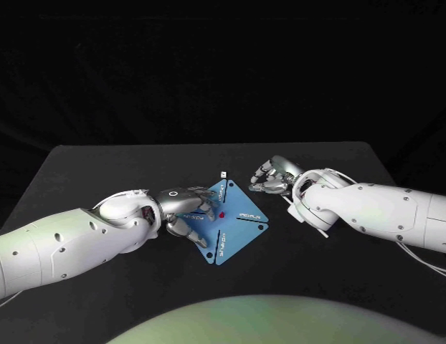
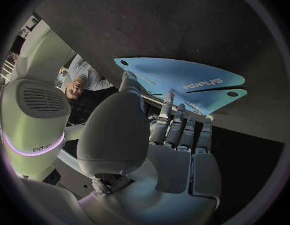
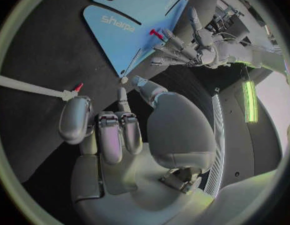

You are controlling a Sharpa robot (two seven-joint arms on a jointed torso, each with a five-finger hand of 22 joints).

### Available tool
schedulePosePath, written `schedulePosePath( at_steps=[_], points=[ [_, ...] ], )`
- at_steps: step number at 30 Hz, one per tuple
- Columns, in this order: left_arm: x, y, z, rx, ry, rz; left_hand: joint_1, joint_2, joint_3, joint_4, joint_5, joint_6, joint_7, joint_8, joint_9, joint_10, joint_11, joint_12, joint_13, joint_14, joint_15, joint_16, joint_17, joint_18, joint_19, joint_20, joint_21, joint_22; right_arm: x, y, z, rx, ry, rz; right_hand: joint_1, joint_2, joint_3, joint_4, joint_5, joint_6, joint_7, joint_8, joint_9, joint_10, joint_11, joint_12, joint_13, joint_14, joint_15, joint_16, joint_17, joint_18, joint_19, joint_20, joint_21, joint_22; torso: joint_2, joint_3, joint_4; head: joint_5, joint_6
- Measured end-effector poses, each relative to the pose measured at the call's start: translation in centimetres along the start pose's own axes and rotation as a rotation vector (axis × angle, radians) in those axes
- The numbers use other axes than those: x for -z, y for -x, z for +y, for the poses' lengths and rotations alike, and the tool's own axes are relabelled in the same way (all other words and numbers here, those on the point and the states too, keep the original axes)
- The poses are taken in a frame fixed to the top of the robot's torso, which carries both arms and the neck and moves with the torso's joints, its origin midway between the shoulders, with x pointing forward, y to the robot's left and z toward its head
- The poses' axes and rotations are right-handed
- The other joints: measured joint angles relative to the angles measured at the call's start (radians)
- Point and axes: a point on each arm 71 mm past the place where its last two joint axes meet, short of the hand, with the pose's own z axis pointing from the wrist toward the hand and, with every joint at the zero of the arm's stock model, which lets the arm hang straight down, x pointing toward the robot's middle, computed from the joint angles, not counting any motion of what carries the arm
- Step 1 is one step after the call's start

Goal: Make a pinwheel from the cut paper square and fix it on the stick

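Black counter (image 1: 99, 172) lies under both arms, against a dark background.

Left hand (image 1: 187, 208) is held above the left part of the blue paper square (image 1: 242, 211), its fingers (image 2: 176, 127) stretched out side by side and a little apart, the tips over the sheet. Just beside those fingertips a small red pin (image 1: 223, 214) stands near the middle of the paper. Whether the fingers pinch the pin or only hover over the sheet next to it, I cannot tell.

Right hand (image 1: 272, 176) hangs just beyond the paper's far right edge, near its far corner. Most of its fingers (image 3: 110, 135) are curled in toward the palm with nothing seen in them, while the thumb and one finger point toward that corner.

The paper lies flat near the counter's middle, turned like a diamond, with cuts running in from its corners, small holes at the tips and printed lettering. A white stick (image 3: 32, 86) with a red tip lies on the counter near the right hand, apart from the paper.
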Motion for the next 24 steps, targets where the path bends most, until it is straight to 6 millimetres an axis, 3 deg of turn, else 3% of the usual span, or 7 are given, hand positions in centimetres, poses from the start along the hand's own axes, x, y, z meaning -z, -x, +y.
schedulePosePath(
  at_steps=[2,24],
  points=[
    [0.09,-0.03,0.11,0.001,0.005,0.004,-0.003,0.004,0.001,-0.001,0.000,0.003,0.003,0.000,0.001,0.008,0.005,0.000,0.000,0.001,0.001,0.001,0.001,0.016,0.006,-0.001,0.000,0.001,-0.05,0.01,-0.01,0.001,0.000,-0.001,0.000,0.000,0.000,0.000,0.000,0.000,0.000,0.000,0.000,0.000,0.000,0.000,0.000,0.000,0.000,0.000,0.000,0.000,0.000,0.000,0.000,0.000,0.000,0.0000,0.0001,0.000,0.000],
    [0.27,-0.15,0.63,0.002,0.035,0.020,-0.005,0.003,0.006,-0.001,0.000,0.003,0.003,0.000,0.001,-0.003,0.002,0.000,-0.002,-0.001,-0.001,0.000,-0.003,0.016,0.007,0.000,0.000,0.000,-0.51,-0.13,-0.18,0.006,-0.005,-0.004,0.000,0.000,0.000,0.000,-0.004,-0.004,0.004,-0.004,-0.003,0.000,0.000,0.000,0.000,0.000,0.000,0.000,0.000,0.000,0.000,0.000,0.000,-0.003,0.003,-0.0010,-0.0007,-0.001,0.000]
  ],
)
